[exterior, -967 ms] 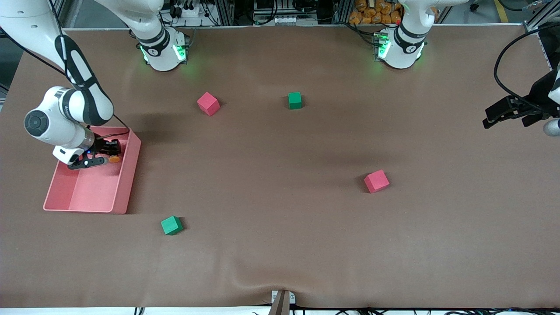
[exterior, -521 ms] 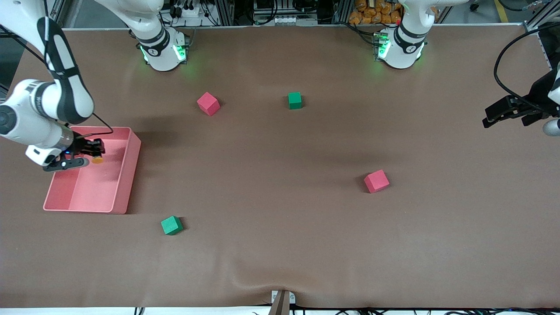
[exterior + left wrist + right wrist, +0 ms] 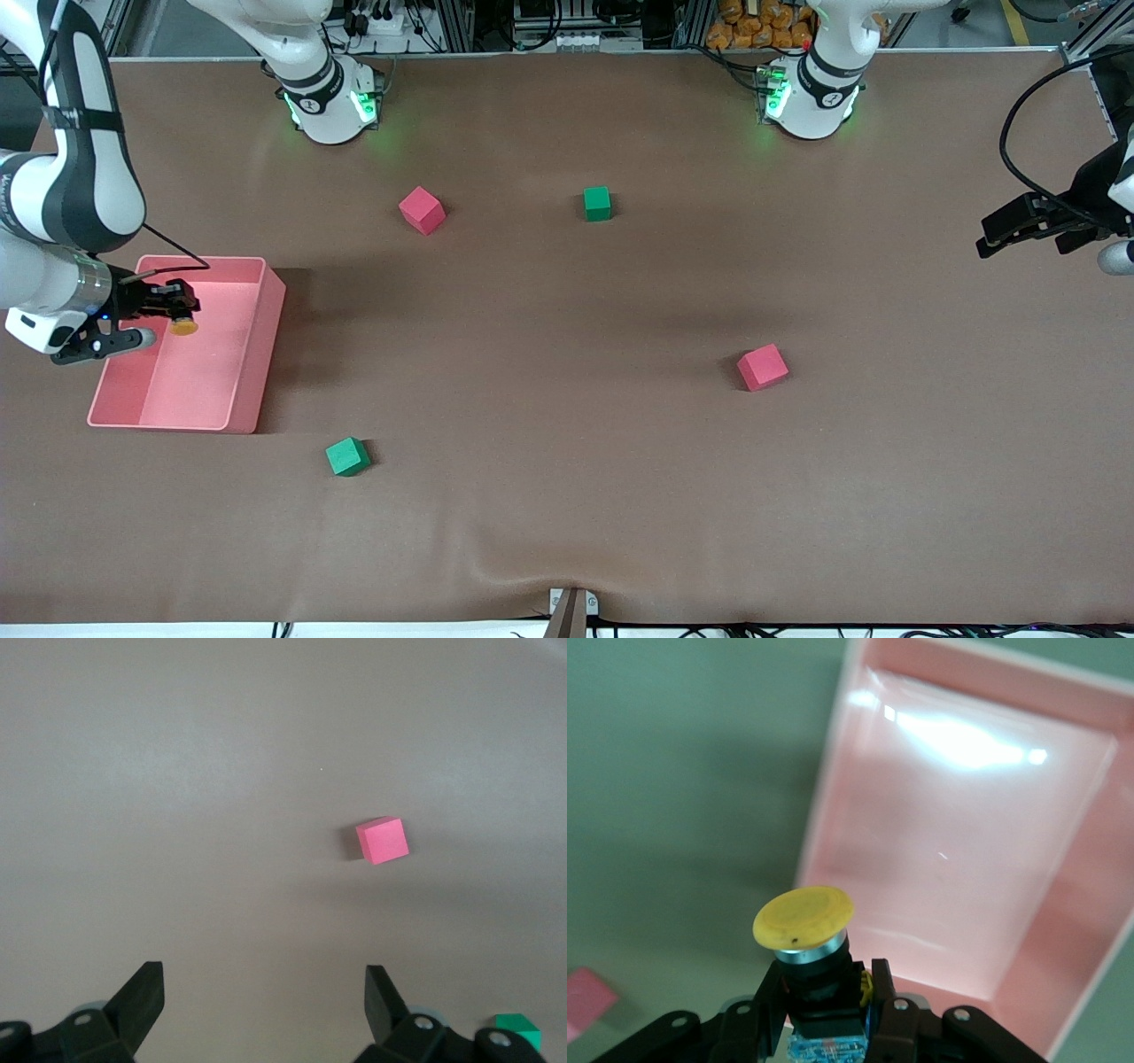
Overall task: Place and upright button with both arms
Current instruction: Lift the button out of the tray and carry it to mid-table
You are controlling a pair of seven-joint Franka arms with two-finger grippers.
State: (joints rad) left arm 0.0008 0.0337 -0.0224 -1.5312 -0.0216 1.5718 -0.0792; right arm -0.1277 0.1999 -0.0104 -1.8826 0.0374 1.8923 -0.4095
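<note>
Yellow button point(image 3: 184, 326) clamped by right gripper point(image 3: 168, 312) over pink tray point(image 3: 252, 372). Left gripper point(image 3: 1032, 229) spread, empty, waiting over table end. Risk: narrow pinch on body, possible slip or tilt.

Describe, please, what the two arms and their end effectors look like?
Both arms, right arm and left arm, are glossy white with dark grey joint bands and green-lit bases. The right end effector and left end effector are black two-finger units trailing black cables.
</note>
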